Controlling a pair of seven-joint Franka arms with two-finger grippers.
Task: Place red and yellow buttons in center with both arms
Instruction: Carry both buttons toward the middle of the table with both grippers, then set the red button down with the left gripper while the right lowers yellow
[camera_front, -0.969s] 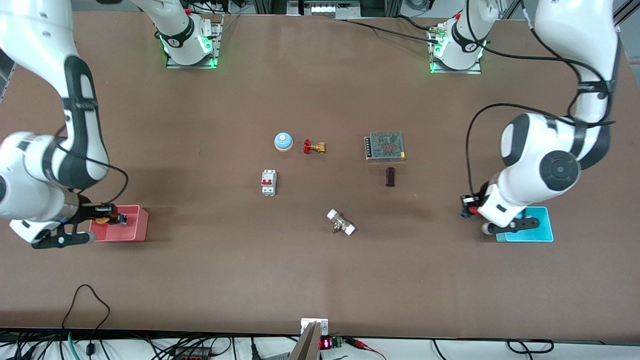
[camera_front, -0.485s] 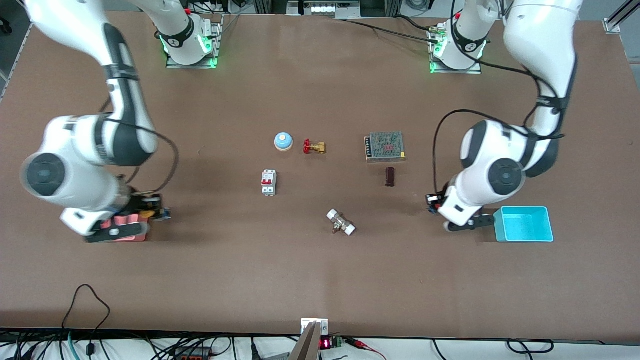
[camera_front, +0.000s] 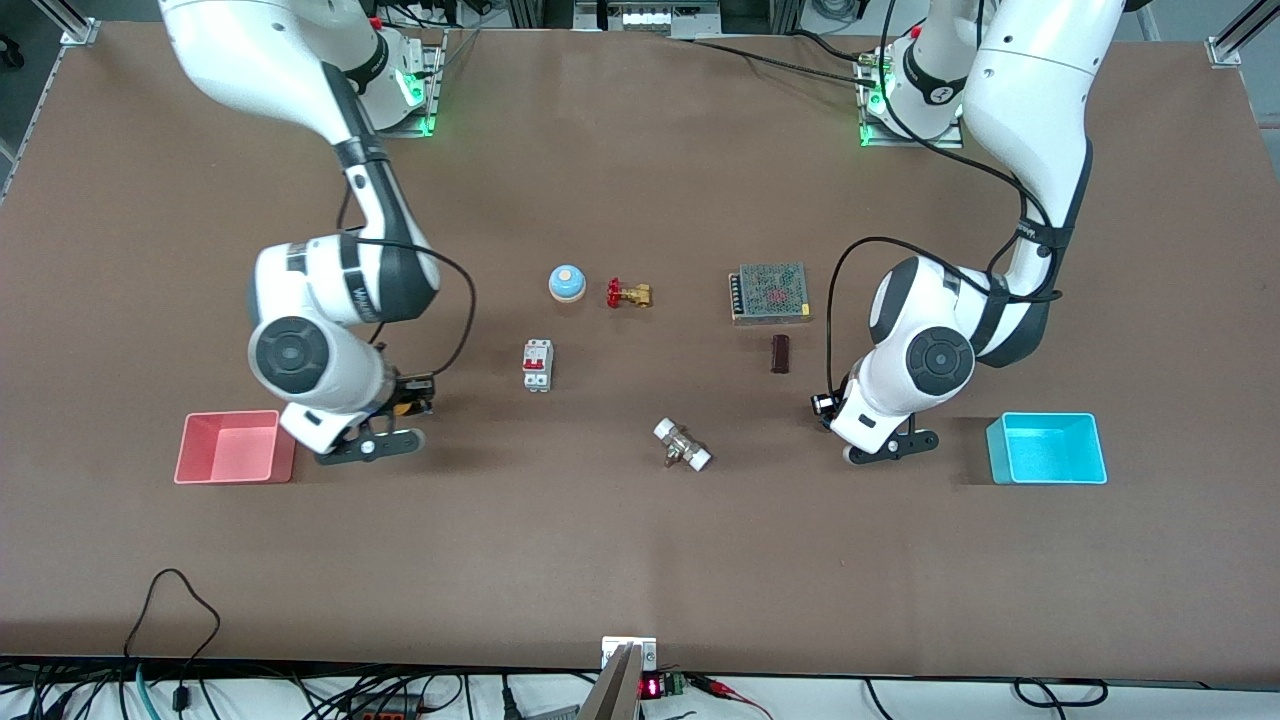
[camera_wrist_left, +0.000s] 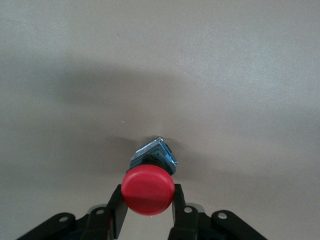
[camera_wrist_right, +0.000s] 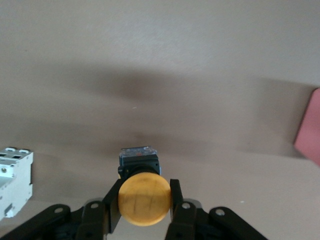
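Note:
My left gripper (camera_wrist_left: 148, 194) is shut on the red button (camera_wrist_left: 148, 190), its fingers pressing the sides of the round red cap, the short body hanging below, over bare brown tabletop. In the front view the left gripper (camera_front: 826, 404) is up between the cyan tray (camera_front: 996, 450) and the table's center. My right gripper (camera_wrist_right: 144, 189) is shut on the yellow button (camera_wrist_right: 144, 201) in the same way. In the front view the right gripper (camera_front: 412, 392) is up between the pink tray (camera_front: 284, 452) and the center, with a bit of the yellow button (camera_front: 402, 408) showing.
Round the center lie a blue-domed bell (camera_front: 567, 283), a brass valve with a red handwheel (camera_front: 628, 294), a white circuit breaker (camera_front: 537, 365), a mesh-topped power supply (camera_front: 769, 292), a dark brown block (camera_front: 780, 353) and a white-ended fitting (camera_front: 682, 445). Both trays look empty.
Both arms have swung from over their trays toward the table's center, each carrying its button. The pink and cyan trays now show uncovered.

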